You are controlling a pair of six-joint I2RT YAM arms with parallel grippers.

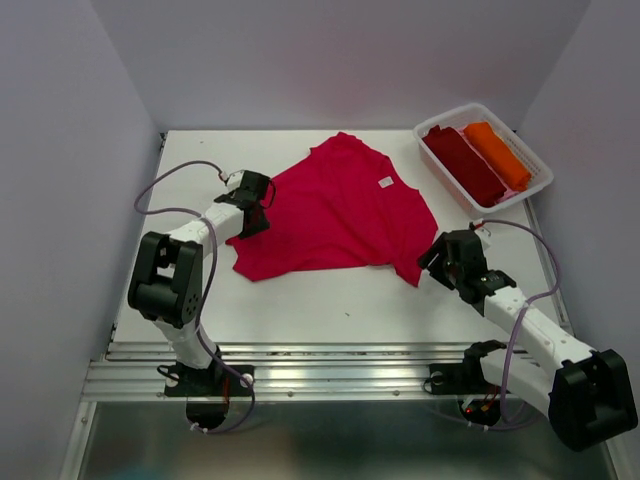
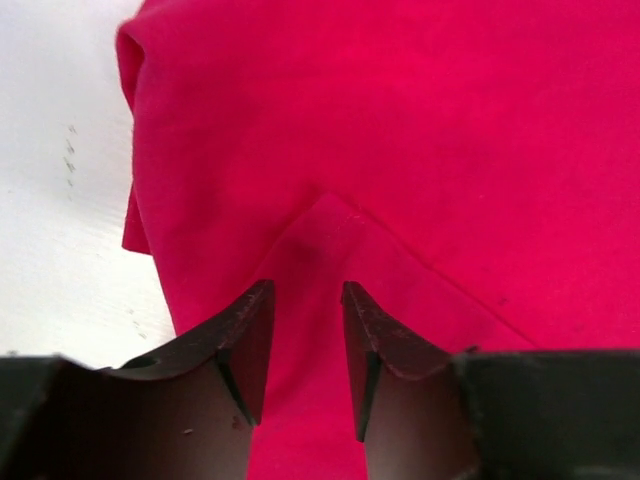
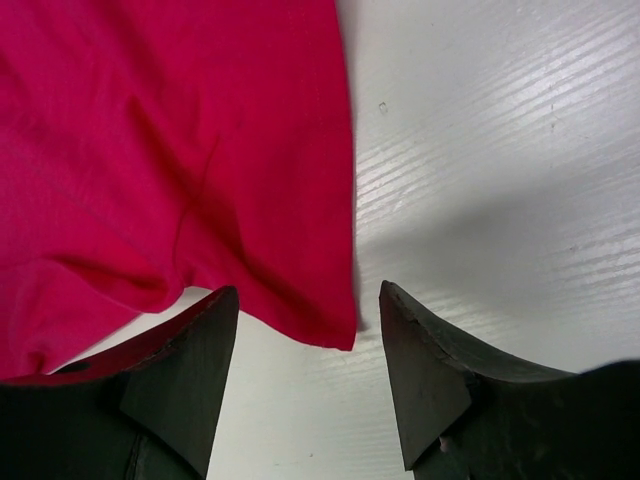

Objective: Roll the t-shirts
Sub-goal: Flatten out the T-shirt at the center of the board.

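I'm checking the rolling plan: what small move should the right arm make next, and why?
Probably ease the right gripper slightly forward and close on the hem corner of the red t-shirt. Its jaws stand open, that corner lies flat on the table just ahead between them, and nothing is pinched.

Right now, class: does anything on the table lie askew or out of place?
The red t-shirt lies slantwise and rumpled on the table, a flap folded over at its left edge. The maroon t-shirt and orange t-shirt in the basket are rolled.
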